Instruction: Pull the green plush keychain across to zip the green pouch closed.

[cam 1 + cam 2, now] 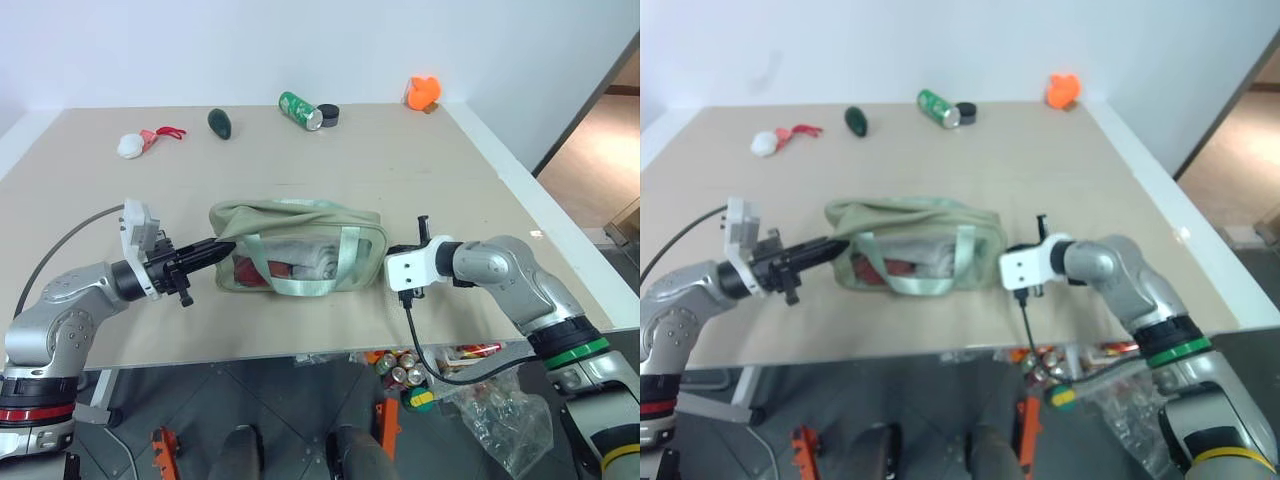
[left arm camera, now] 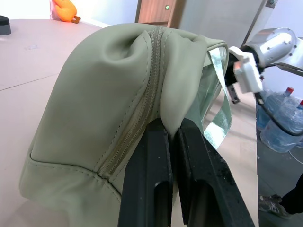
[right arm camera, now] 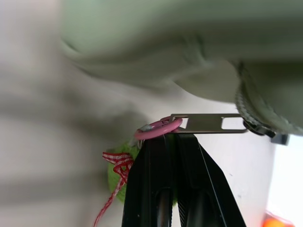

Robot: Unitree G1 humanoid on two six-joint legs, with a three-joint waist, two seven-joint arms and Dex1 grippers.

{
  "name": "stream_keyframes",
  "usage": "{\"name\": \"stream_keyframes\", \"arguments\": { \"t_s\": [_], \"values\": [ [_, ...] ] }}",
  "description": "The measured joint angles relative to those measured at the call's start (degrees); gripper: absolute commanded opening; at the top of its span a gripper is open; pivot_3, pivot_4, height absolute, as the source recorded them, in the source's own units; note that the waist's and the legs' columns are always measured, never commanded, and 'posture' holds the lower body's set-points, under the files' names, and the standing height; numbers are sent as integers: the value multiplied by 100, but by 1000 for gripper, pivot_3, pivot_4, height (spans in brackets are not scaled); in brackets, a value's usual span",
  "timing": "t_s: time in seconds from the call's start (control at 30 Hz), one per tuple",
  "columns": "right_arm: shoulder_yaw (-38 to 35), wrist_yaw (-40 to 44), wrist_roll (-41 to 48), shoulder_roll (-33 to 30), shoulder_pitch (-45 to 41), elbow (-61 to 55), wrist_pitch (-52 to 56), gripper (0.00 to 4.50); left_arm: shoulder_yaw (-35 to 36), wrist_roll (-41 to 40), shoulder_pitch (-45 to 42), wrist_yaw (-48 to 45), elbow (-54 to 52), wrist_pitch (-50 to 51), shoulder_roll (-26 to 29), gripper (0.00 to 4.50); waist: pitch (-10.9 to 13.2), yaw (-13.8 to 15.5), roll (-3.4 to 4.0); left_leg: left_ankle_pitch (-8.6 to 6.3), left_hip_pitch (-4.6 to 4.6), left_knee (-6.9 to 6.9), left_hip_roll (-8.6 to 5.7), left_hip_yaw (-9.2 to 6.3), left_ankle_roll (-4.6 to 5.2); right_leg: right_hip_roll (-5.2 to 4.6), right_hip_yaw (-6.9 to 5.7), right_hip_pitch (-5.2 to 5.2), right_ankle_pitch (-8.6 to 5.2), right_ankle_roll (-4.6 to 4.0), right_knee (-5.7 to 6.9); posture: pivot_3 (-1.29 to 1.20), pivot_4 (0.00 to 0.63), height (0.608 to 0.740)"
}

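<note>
Two robot hands work a green pouch lying at the middle of a beige desk.

The left hand is closed, pinching a fold of fabric beside the zip at the pouch's left end. The right hand is at the pouch's right end, its fingers pressed together just under a pink ring on the metal zip pull; whether it grips the ring cannot be told. The green keychain with its red checked cord hangs partly hidden behind those fingers. Along the desk's far edge lie a white pom-pom, a dark green plush, a green can on its side and an orange toy. No writing on any of them can be read.
</note>
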Motion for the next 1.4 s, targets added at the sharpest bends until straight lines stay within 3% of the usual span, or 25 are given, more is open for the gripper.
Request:
{"name": "stream_keyframes", "arguments": {
  "t_s": [0.03,0.07,0.17,0.3,0.37,0.8,1.07,1.4],
  "values": [
    [0,-6,-5,0,-27,37,-13,23,0,-1,0,5,0,2,-1,0,0,0,0,0,0,0,0,0,0,0,0,-1,0,0,0,0,150,740],
    [-8,-7,-3,-1,-60,84,-20,326,0,-5,0,14,-1,7,-5,0,0,0,0,0,0,-1,0,0,0,0,0,-1,0,0,0,0,150,740],
    [-124,51,230,43,-55,83,153,326,9,-11,0,30,-1,24,-9,0,0,0,0,0,-1,-3,1,-1,0,1,0,-1,-1,0,0,0,150,740],
    [-395,233,665,89,-19,36,582,1354,23,-31,0,73,-3,51,-16,0,1,2,1,-1,-3,-6,0,-3,1,1,1,0,-3,3,0,0,150,740],
    [-1042,587,1608,69,164,-177,1486,1914,82,-110,-8,225,-4,184,-68,0,3,1,4,-2,-5,-5,0,-4,2,2,0,-1,-3,4,0,0,150,740],
    [-2149,1565,3401,-518,647,-1127,3438,2032,328,-435,-150,538,80,685,-119,4415,8,2,8,-3,-13,-14,2,-5,3,6,-2,-11,1,15,-2,0,150,740],
    [-2717,2064,4488,-943,1113,-1720,4778,2032,1304,-1019,200,838,-70,910,31,4415,11,-23,7,-4,-12,-22,4,-5,4,7,-2,-15,-11,1,-2,0,150,740],
    [-3640,2070,5817,-1021,1637,-2391,5790,2032,1803,-588,912,926,497,612,326,4415,13,-36,7,-5,-12,-21,4,-4,2,3,-2,-18,-12,-7,-5,0,150,740]
  ]
}}
